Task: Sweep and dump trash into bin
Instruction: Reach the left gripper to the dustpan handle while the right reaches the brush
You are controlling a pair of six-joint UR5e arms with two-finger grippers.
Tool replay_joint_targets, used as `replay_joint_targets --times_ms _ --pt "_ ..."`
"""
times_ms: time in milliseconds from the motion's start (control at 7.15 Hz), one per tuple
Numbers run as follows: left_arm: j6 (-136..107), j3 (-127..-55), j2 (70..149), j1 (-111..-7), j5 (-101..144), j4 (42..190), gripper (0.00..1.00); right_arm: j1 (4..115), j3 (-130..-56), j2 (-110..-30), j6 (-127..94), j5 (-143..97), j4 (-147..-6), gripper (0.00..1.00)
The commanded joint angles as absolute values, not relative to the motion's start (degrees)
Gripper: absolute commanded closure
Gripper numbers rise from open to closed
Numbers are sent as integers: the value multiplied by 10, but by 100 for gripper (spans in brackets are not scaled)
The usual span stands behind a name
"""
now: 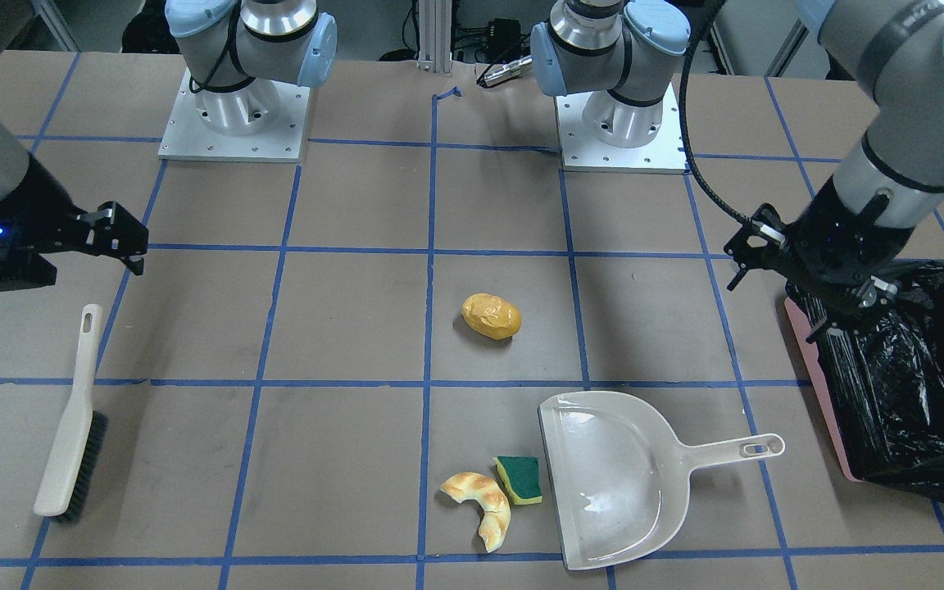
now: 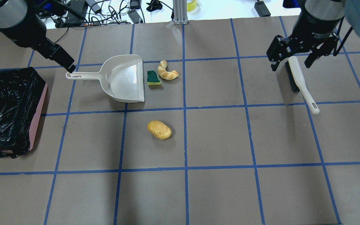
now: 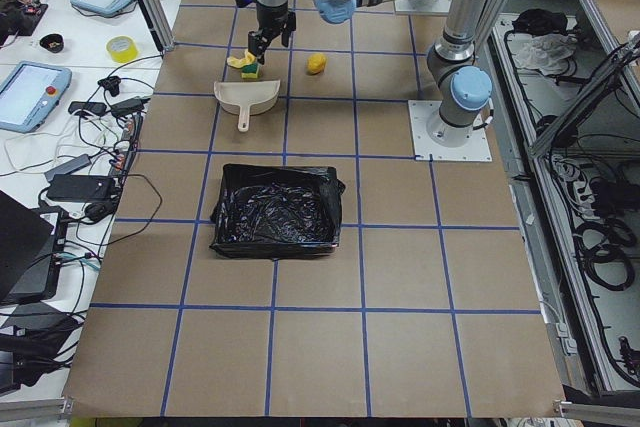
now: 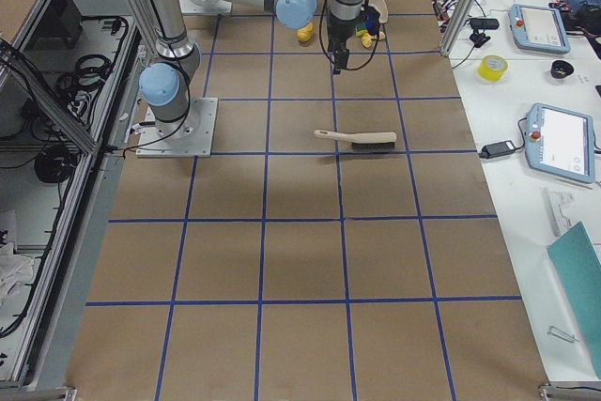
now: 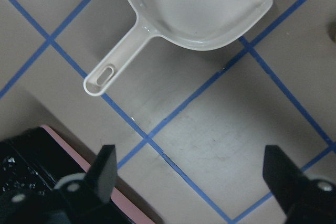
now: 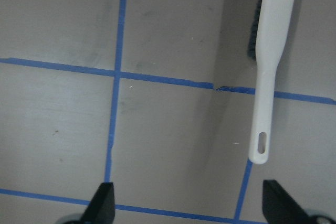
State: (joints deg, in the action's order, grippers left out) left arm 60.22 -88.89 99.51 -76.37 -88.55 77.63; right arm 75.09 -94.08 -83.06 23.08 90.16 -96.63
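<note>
The trash lies on the table: a yellow-orange potato-like lump [image 1: 491, 316] [image 2: 159, 130], a tan croissant piece [image 1: 480, 500] [image 2: 167, 72] and a green-and-yellow sponge [image 1: 519, 478] [image 2: 153, 78]. The sponge and croissant lie just beside the mouth of the white dustpan [image 1: 611, 483] [image 2: 123, 79] [image 5: 194, 9]. The pink bin with its black bag [image 1: 906, 385] [image 2: 8, 109] stands at the table's left end. My left gripper [image 2: 70, 67] [image 5: 191, 182] is open and empty, above the table between the dustpan handle and the bin. My right gripper [image 2: 291, 61] [image 6: 190, 205] is open and empty above the brush [image 2: 298, 82] [image 6: 270, 61].
The brush [image 1: 70, 426] lies flat on the right side, bristles on the table, handle pointing toward the robot. The table [image 2: 217, 140] is brown with a blue tape grid. Cables and gear lie beyond its far edge.
</note>
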Motion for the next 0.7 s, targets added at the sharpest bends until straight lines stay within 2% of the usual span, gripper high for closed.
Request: replay_joint_targets --times_ms 0,280,559 --pt "790 -887 1084 -756 -907 677 0 681 -980 -767 327 917 -1040 0" --pt "937 -875 1152 -756 -908 627 0 673 -1046 -741 329 929 -1124 1" --pt "961 -875 1182 -756 -911 620 0 673 -1084 -738 323 931 -1147 2"
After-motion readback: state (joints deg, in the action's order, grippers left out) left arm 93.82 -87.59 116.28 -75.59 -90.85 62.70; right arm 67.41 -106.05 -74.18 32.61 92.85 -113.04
